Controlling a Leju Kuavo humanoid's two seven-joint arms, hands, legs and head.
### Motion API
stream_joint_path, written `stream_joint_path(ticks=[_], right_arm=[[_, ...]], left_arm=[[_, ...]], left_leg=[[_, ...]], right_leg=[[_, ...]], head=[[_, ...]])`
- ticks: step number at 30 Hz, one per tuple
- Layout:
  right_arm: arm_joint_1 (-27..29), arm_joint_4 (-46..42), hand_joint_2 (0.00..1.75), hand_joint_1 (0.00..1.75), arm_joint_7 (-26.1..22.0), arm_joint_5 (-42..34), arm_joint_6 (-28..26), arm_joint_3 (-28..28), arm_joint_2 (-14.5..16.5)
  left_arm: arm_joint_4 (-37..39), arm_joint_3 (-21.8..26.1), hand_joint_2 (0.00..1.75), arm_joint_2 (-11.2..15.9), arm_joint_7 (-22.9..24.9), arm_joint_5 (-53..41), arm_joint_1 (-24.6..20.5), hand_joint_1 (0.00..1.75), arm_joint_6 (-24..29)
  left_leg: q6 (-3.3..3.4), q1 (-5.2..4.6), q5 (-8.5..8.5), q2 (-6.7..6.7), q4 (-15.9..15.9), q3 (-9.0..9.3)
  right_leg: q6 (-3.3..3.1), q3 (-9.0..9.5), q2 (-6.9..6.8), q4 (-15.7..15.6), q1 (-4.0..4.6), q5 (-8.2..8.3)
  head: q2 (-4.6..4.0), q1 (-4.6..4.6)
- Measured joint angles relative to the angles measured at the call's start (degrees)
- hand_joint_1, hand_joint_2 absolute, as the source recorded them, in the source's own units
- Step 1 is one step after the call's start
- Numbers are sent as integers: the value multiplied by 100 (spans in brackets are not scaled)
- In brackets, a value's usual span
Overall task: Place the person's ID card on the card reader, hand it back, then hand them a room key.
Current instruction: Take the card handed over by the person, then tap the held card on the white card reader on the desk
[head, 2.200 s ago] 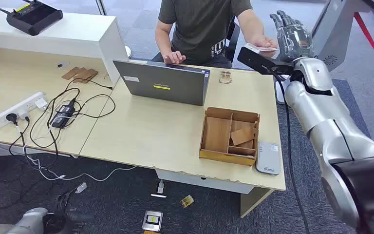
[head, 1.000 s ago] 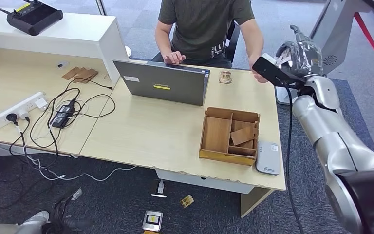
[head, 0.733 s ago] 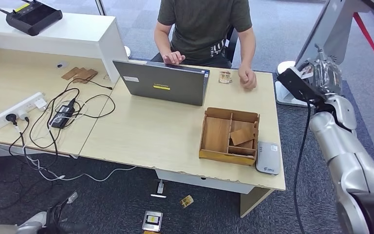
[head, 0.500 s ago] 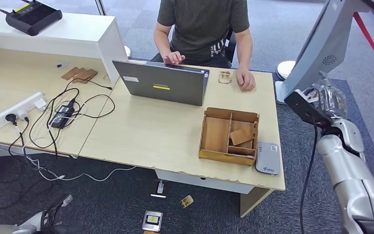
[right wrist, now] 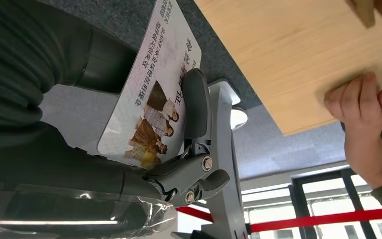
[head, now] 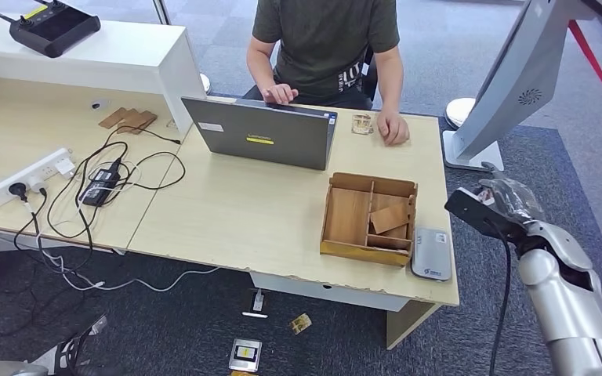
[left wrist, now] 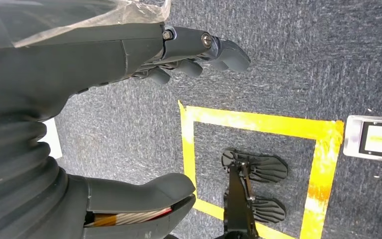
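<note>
Head view: right hand, pinching the ID card, has dropped from the person toward the reader at lower right.

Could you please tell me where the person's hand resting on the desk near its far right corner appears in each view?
Head view: the person's hand lies fisted on the desk, upper centre-right, beyond the laptop.
Right wrist view: it is at the picture's right edge, fingers on the desk's edge.
Left wrist view: not in it; this view looks down at carpet with yellow tape.
Shared landmark: the light wooden desk top.
</note>
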Motion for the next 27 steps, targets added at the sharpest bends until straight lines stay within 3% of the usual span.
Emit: stream_joint_path(ticks=[9,27], right_arm=[[406,-950,175,175,138,-17,880,93,-42],[749,-1017,175,175,329,206,1093,414,228]], left_arm=[[0,4,175,53,-55,26,38,0,27],[-2,2,175,44,-17,-67,-22,0,152]], left_leg=[[-1,1,0,0,0,0],[-1,1,-1,0,-1,0]], right_leg=[[1,-1,0,0,1,-2],[0,-1,0,1,1,-4]], head=[[0,0],[0,-1]])
